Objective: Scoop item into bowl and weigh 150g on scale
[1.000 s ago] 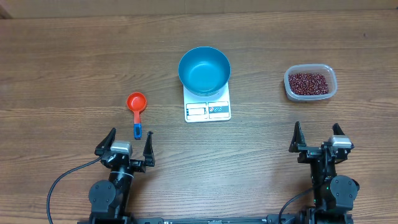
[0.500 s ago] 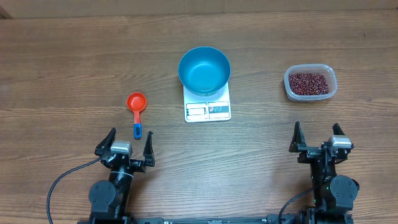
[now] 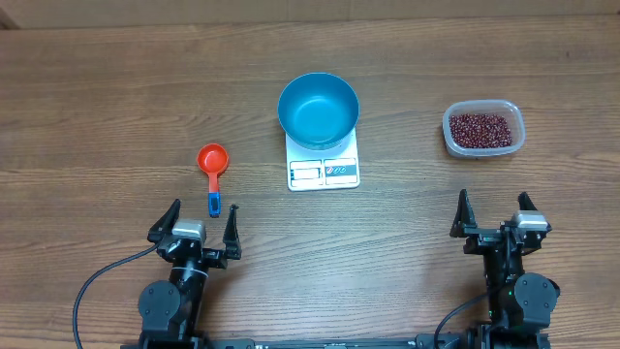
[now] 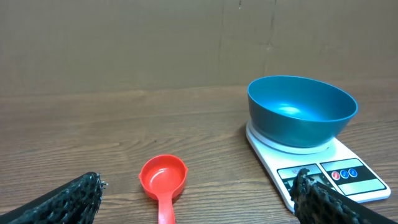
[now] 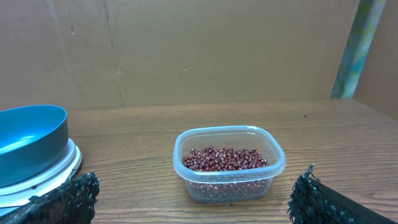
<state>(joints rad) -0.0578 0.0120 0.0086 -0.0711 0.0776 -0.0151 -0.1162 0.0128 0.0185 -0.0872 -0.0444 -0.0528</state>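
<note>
The blue bowl (image 3: pixel 318 109) (image 4: pixel 301 111) (image 5: pixel 28 142) stands empty on the white scale (image 3: pixel 324 171) (image 4: pixel 336 173) at the table's middle. Dark red beans (image 3: pixel 479 129) (image 5: pixel 225 158), the item, fill a clear plastic tub (image 3: pixel 483 145) (image 5: pixel 230 180) at the right. An orange scoop (image 3: pixel 212 161) (image 4: pixel 163 177) with a blue handle end lies left of the scale. My left gripper (image 3: pixel 202 225) (image 4: pixel 196 199) is open near the front edge, just in front of the scoop. My right gripper (image 3: pixel 492 215) (image 5: pixel 199 196) is open at the front right, facing the tub, with nothing between its fingers.
A brown cardboard wall (image 4: pixel 186 43) closes off the far side of the wooden table (image 3: pixel 116 87). Cables run from both arm bases at the front edge.
</note>
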